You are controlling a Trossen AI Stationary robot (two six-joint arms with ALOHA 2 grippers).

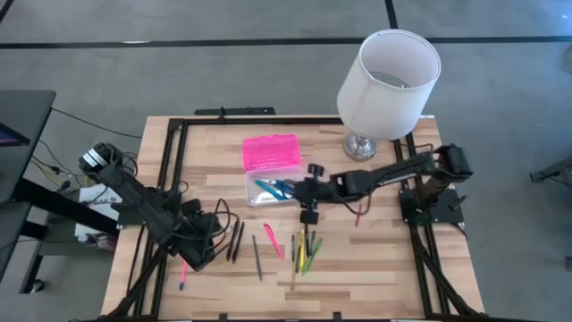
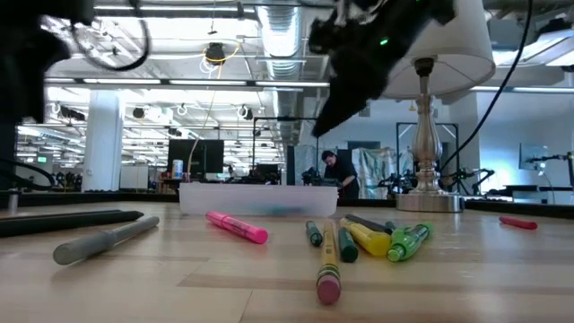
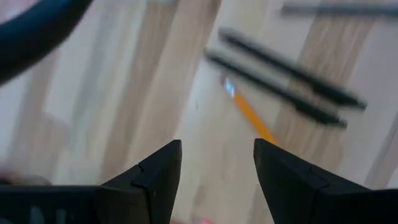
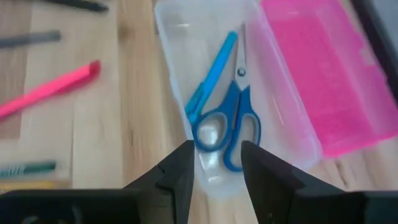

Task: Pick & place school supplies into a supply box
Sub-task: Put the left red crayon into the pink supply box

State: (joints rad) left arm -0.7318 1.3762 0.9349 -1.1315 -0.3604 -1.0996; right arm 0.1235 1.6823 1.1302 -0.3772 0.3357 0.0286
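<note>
Right fingers: we see the right gripper [image 4: 216, 168] spread and empty, above the supply box's near end.
Left fingers: we find the left gripper [image 3: 217, 165] spread, holding nothing, raised near the tabletop's [image 1: 375, 268] front-left corner, by two black pens [image 1: 236, 241].
Supply box: its clear base [image 4: 180, 37] lies mid-tabletop, the pink lid [image 1: 270, 151] open toward the far edge.
Scissors: the blue-handled scissors [image 4: 231, 118] lie inside along the base's length, handles toward the right gripper.
Loose supplies: pink marker [image 1: 273, 241], green markers [image 1: 307, 253] near the front edge.
</note>
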